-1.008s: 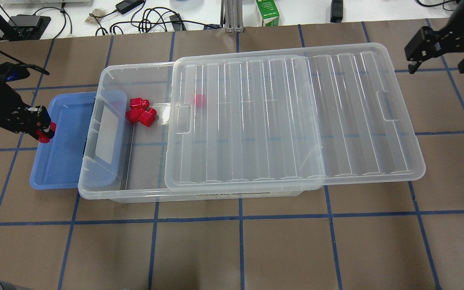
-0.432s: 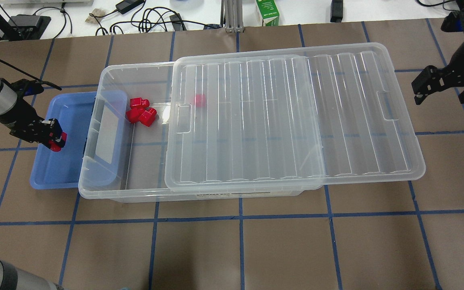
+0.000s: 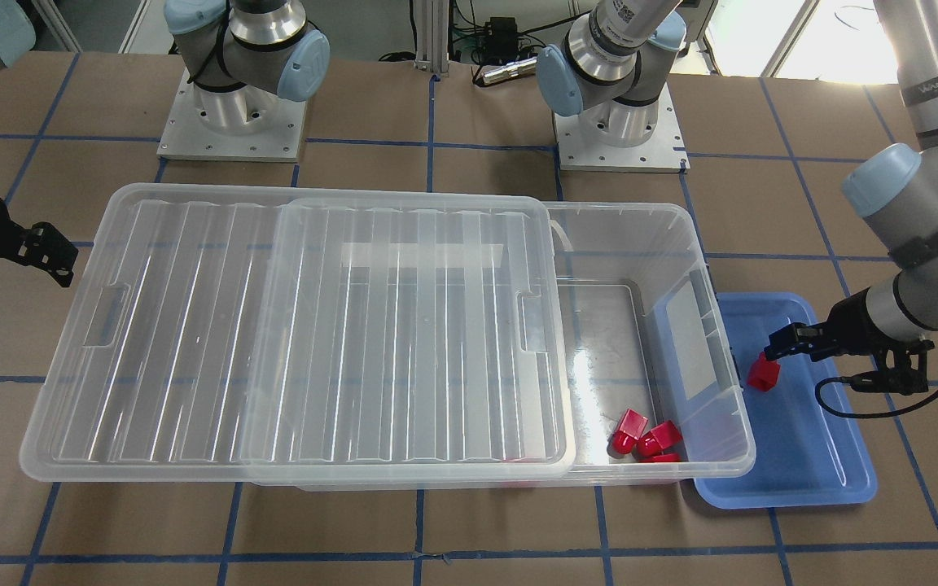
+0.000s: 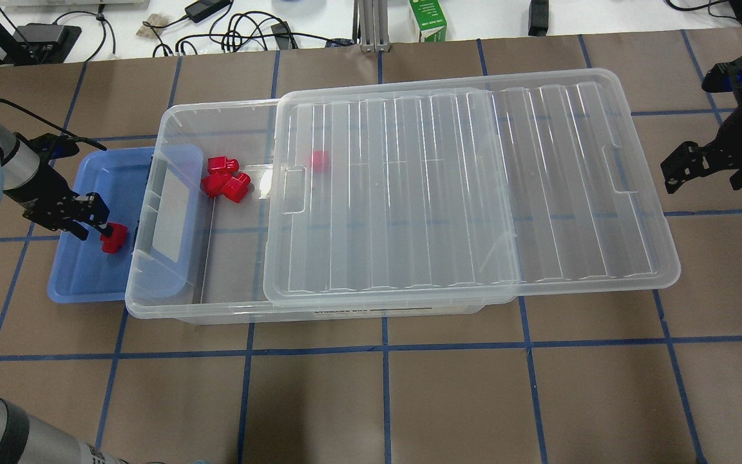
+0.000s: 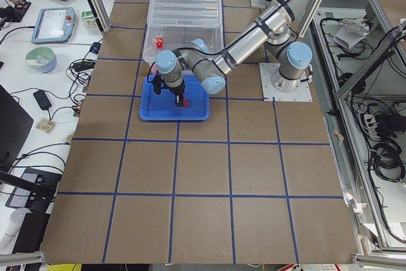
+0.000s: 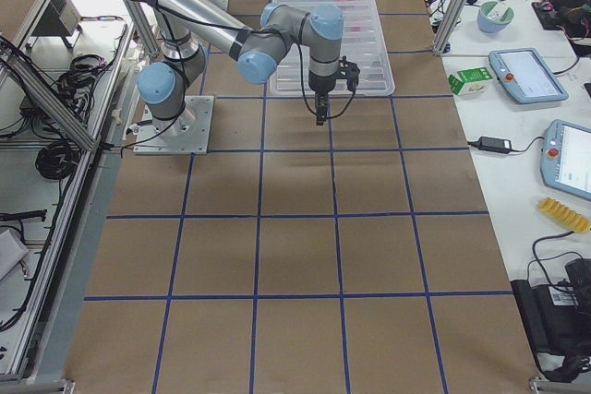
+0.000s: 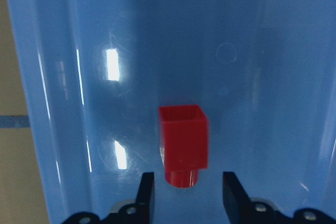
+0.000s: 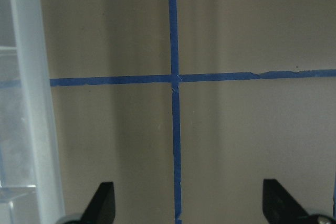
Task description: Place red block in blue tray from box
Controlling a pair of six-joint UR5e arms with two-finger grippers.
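Note:
The red block (image 4: 113,237) lies on the floor of the blue tray (image 4: 84,270), near the box wall. In the left wrist view the red block (image 7: 182,145) rests with its round stub toward my left gripper (image 7: 185,192), whose fingers stand open on either side without touching it. My left gripper (image 4: 97,219) hovers low over the tray. The box (image 4: 171,116) has its lid (image 4: 467,187) slid to the right, leaving its left end uncovered. My right gripper (image 4: 677,174) is open and empty beside the lid's right end.
Three more red blocks (image 4: 224,178) lie clustered in the box's uncovered left end, and one red block (image 4: 319,160) shows through the lid. The tray's right edge sits under the box rim. Cables and a green carton (image 4: 428,20) lie beyond the table's far edge.
My left gripper moved down into the tray with the red block, then opened; the block now lies on the tray floor. My right gripper moved down toward the lid's right end.

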